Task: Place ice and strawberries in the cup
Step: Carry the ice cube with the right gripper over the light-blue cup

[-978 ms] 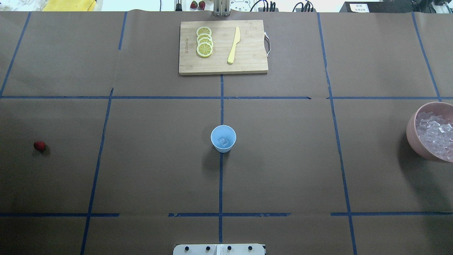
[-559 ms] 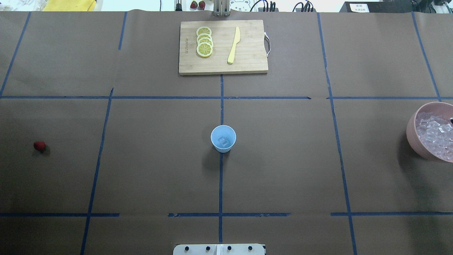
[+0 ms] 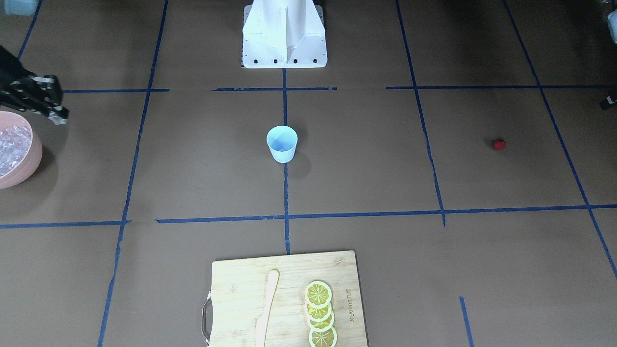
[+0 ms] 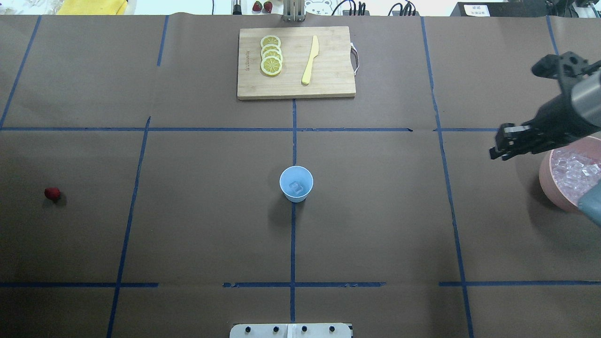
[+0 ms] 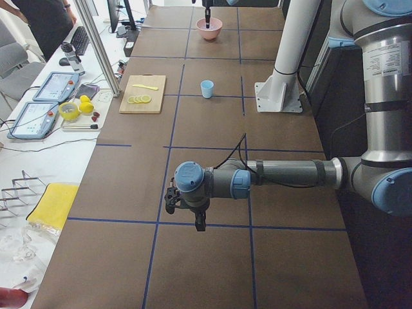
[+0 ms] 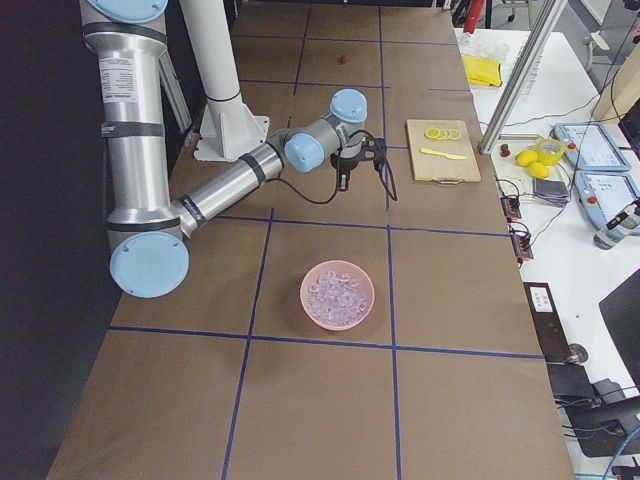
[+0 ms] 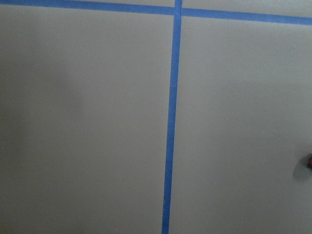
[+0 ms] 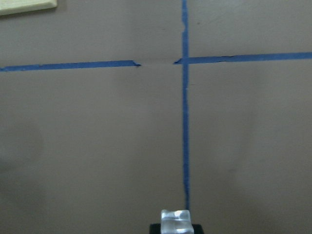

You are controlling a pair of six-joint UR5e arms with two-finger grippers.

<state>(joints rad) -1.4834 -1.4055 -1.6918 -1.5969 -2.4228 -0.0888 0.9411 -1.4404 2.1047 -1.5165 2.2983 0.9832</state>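
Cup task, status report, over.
Right tool shut on ice cube near bowl. Left tool empty, open or shut unclear. Cup holds one cube; strawberry not yet in. Path to cup open.

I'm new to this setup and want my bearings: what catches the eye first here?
The light blue cup sits at the table's centre with one ice cube inside. On the robot's right, the right end effector holds a second cube by the pink bowl of heaped ice, and a lone red strawberry lies far off on its left.
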